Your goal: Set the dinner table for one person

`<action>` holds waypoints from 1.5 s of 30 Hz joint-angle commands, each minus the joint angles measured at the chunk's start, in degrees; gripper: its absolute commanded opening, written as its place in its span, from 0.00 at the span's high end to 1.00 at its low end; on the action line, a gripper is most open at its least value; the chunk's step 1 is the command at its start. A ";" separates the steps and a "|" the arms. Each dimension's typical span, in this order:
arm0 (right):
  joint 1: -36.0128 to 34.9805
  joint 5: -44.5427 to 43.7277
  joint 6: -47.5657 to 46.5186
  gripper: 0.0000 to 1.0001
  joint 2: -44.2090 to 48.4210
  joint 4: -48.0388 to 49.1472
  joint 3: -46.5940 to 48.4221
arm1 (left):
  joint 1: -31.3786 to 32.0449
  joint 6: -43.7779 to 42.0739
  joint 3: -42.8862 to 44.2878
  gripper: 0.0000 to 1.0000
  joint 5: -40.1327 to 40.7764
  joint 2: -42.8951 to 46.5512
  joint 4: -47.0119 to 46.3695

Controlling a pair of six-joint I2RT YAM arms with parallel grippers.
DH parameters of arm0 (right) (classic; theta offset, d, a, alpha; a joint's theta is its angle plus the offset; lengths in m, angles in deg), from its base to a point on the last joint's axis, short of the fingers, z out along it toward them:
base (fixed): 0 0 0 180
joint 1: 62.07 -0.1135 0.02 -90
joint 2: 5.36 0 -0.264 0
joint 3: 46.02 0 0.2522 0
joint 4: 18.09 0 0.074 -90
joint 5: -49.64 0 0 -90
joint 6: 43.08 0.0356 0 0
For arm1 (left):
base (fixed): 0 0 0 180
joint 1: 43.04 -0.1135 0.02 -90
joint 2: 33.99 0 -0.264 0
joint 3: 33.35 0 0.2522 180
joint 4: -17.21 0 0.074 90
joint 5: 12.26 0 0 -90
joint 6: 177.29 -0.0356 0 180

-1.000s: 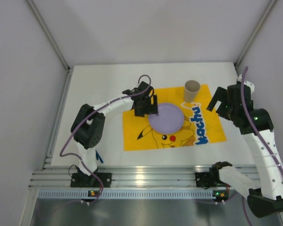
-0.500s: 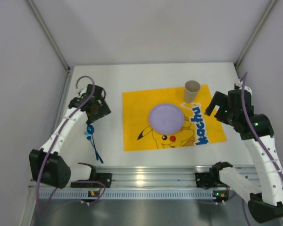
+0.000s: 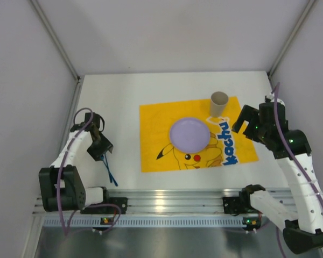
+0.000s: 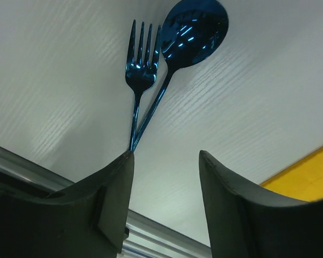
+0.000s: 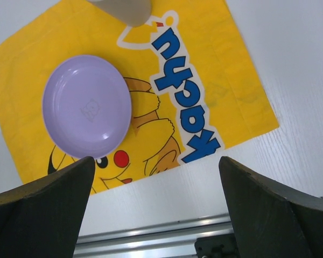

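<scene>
On the white dinner table (image 3: 113, 97) lies a yellow Pikachu mat (image 3: 151, 156) with a purple plate (image 3: 189, 134) and a beige cup (image 3: 219, 102) on it. A blue fork (image 4: 141, 70) and a blue spoon (image 4: 194, 29) lie crossed on the table left of the mat. In the top view they show as a thin blue line (image 3: 110, 173). My left gripper (image 4: 164, 156) hangs low over their handles with its jaws apart and only bare table between them. The handles run under its left fingertip (image 4: 124, 166). My right gripper (image 5: 156, 166) is wide open above the mat's right part.
A ribbed aluminium rail (image 3: 161, 201) runs along the near edge, with both arm bases on it. Grey walls close in the table on the left, back and right. The left arm (image 3: 70, 153) is folded close to the left edge.
The left arm swung from the plate across to the table's left side and is now over the fork and spoon, and its jaws have narrowed. The right arm has barely moved.
</scene>
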 commanded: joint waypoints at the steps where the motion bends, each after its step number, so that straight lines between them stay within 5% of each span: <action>1: -0.71 -0.46 -1.09 0.00 0.20 1.87 0.06 | -0.62 0.19 -2.45 0.44 -2.32 -3.07 -4.84; 17: -1.07 -2.31 -1.89 0.00 -1.46 1.43 1.21 | -3.43 -4.20 -2.98 0.52 1.28 -11.86 -11.09; 32: -0.80 -4.77 -2.24 0.00 -6.12 1.25 5.07 | -3.61 -9.48 -0.96 0.80 -1.01 -21.26 -18.29; 36: -0.63 -5.21 -1.80 0.00 -7.35 1.51 5.34 | -3.52 -9.57 -0.69 1.00 -3.02 -25.21 -20.49; 45: -0.54 -4.95 -1.10 0.00 -8.58 1.95 7.01 | -3.17 -13.87 14.23 1.00 -0.05 -25.05 -18.04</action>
